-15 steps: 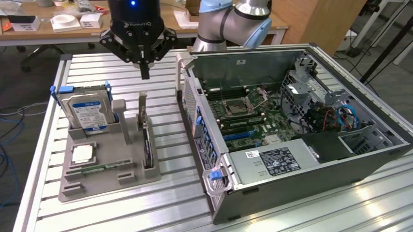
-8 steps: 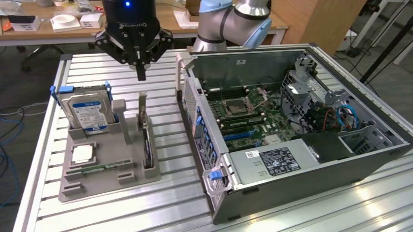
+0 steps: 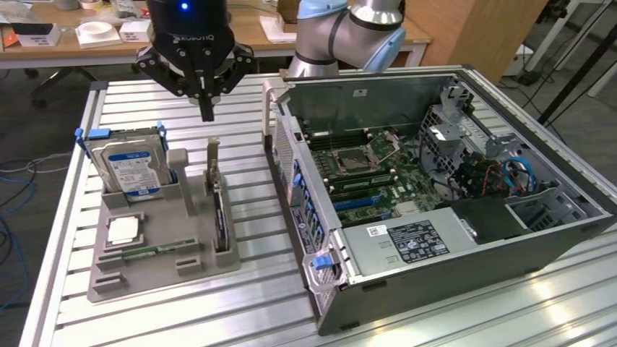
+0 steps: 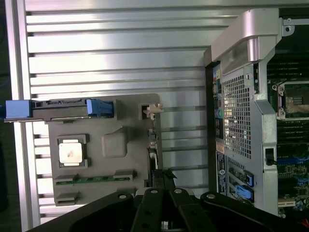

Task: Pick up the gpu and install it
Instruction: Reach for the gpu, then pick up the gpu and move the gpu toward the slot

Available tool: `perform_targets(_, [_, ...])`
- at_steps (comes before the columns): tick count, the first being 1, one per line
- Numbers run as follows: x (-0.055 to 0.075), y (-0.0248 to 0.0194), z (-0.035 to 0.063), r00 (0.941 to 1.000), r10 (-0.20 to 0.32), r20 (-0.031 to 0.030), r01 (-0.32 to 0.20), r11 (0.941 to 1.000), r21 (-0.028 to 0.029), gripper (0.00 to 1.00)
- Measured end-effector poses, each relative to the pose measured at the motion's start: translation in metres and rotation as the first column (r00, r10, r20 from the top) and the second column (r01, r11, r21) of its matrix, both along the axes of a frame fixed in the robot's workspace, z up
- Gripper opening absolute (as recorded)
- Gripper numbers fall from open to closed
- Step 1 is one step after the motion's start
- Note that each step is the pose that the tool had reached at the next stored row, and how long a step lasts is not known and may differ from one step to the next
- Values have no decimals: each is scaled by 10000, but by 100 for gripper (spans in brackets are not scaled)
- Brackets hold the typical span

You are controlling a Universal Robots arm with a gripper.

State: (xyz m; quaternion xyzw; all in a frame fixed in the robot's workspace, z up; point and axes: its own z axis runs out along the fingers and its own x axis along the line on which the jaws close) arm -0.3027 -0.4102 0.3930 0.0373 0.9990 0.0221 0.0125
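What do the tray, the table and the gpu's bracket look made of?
Tray: matte grey plastic, probably moulded or printed, going by its dull, even surface.
Table: bare slats that look like aluminium, shiny with glare.
Bracket on the gpu: thin pale sheet metal, likely steel.

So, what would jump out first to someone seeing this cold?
The big open grey metal computer tower lies on its side on the exterior view's right, its green motherboard exposed. On the exterior view's left a grey plastic holder tray carries a blue-labelled silver hard drive and the thin black gpu card standing on edge. The black hand hangs over the tray's far end, holding nothing.
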Motion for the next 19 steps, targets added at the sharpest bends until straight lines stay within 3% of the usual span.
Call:
perform_targets(13, [-1,0,1,10000,-3,-1,3,10000,-1,11])
perform_targets(16, [-1,0,0,10000,-3,-1,3,10000,-1,29])
perform_targets(17, [-1,0,0,10000,-2,0,2,10000,-1,29])
perform_targets(19, [-1,0,1,10000,-2,-1,2,10000,-1,41])
